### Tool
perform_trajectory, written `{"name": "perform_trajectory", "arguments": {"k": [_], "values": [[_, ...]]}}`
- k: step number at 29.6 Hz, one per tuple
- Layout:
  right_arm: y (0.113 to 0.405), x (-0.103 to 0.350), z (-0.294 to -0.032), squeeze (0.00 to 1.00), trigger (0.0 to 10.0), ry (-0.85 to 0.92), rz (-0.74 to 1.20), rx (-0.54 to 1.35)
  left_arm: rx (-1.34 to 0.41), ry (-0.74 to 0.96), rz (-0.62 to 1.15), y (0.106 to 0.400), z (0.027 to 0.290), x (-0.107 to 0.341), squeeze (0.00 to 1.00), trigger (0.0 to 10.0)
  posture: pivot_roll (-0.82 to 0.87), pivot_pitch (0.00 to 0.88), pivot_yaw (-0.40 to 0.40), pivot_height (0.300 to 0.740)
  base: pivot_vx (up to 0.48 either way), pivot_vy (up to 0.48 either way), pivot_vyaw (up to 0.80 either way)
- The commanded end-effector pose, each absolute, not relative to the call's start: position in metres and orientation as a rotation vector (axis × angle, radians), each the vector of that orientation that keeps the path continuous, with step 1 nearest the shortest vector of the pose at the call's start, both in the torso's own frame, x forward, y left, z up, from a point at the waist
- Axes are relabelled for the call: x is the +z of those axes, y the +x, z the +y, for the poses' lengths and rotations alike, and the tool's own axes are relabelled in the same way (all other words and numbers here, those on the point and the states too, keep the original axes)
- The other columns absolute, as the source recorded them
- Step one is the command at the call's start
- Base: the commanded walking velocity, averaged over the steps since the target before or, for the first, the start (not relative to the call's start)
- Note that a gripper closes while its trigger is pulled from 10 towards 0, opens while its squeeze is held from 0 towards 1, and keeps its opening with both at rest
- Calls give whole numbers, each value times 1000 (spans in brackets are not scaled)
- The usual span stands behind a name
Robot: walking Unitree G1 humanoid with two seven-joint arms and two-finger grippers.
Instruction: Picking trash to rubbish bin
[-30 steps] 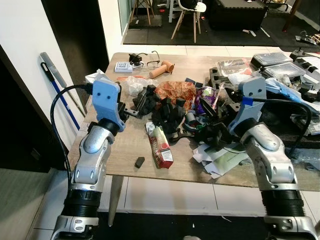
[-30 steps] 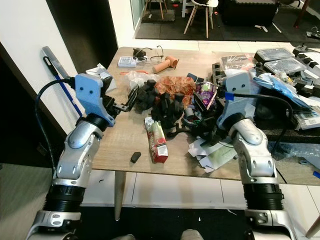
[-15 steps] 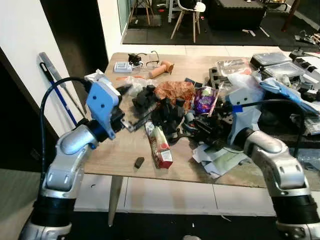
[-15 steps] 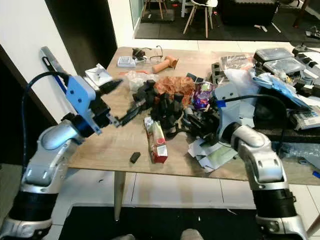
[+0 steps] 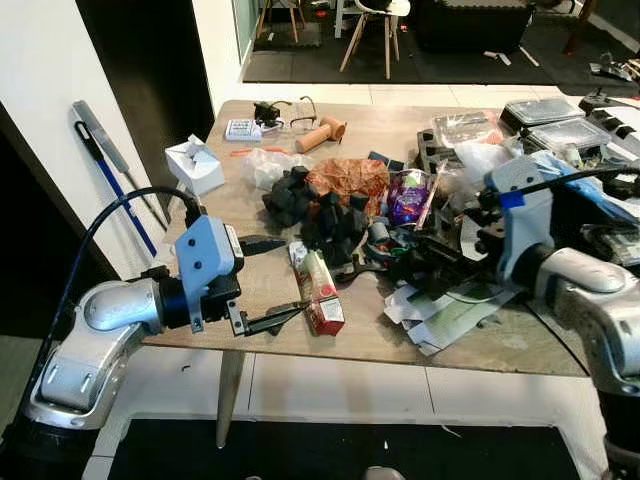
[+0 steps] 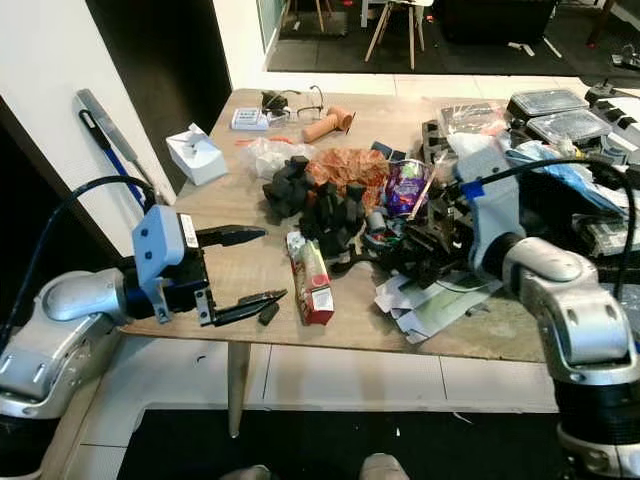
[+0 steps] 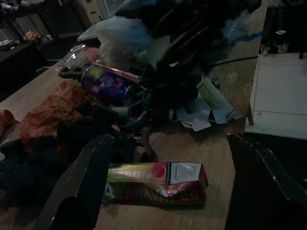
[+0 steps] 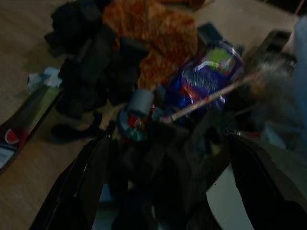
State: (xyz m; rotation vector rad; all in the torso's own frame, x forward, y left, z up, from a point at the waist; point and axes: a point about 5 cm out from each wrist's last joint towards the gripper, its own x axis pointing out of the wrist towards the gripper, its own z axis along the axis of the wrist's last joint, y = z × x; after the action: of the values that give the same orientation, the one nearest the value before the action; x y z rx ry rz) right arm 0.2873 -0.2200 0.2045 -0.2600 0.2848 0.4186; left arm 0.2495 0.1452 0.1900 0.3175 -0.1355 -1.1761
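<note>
A flattened red drink carton (image 5: 320,292) lies near the table's front edge, also seen in the left wrist view (image 7: 158,179). My left gripper (image 5: 292,275) stands open just left of it, well above the wood, with its fingers pointing at the carton. A small black piece (image 6: 268,313) lies by the lower finger. My right gripper (image 6: 420,245) hovers open over dark trash in the middle pile. Ahead of it lie a purple snack bag (image 8: 211,76), a small can (image 8: 136,115) and crumpled orange paper (image 8: 148,28).
A heap of black scraps (image 5: 310,205) fills the table's middle, with white papers (image 5: 440,310) at the front right. A tissue box (image 5: 195,165) sits at the left edge and plastic containers (image 5: 545,115) at the far right. A broom (image 5: 110,160) leans on the left wall.
My left arm has dropped and pulled back to the table's front edge, its open gripper now to the left of the carton. The right arm swung outward, its gripper staying over the dark pile.
</note>
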Motion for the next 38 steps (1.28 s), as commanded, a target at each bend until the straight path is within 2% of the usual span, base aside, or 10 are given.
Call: {"name": "perform_trajectory", "arguments": {"k": [1,8,13,19,37,38], "values": [[283,204,-226,0,10000,-247,308,399,-1186,314,-135,249,143,192,0,10000,-106,41,24,740,0,0,0],[277,191,-237,0,10000,-224,373,340,-1163,293,-169,252,141,197,0,10000,-106,45,27,740,0,0,0],[278,182,-223,0,10000,-218,318,430,-1148,283,-188,253,137,200,0,10000,-96,50,28,740,0,0,0],[284,172,-215,0,10000,-178,322,445,-1146,263,-208,249,132,204,0,10000,-83,59,27,740,0,0,0],[295,156,-224,0,10000,-172,289,382,-1162,248,-186,241,131,204,0,10000,-74,77,32,740,0,0,0],[296,156,-225,0,6941,-174,285,376,-1160,245,-187,241,131,204,0,10000,-72,77,30,740,0,0,0]]}}
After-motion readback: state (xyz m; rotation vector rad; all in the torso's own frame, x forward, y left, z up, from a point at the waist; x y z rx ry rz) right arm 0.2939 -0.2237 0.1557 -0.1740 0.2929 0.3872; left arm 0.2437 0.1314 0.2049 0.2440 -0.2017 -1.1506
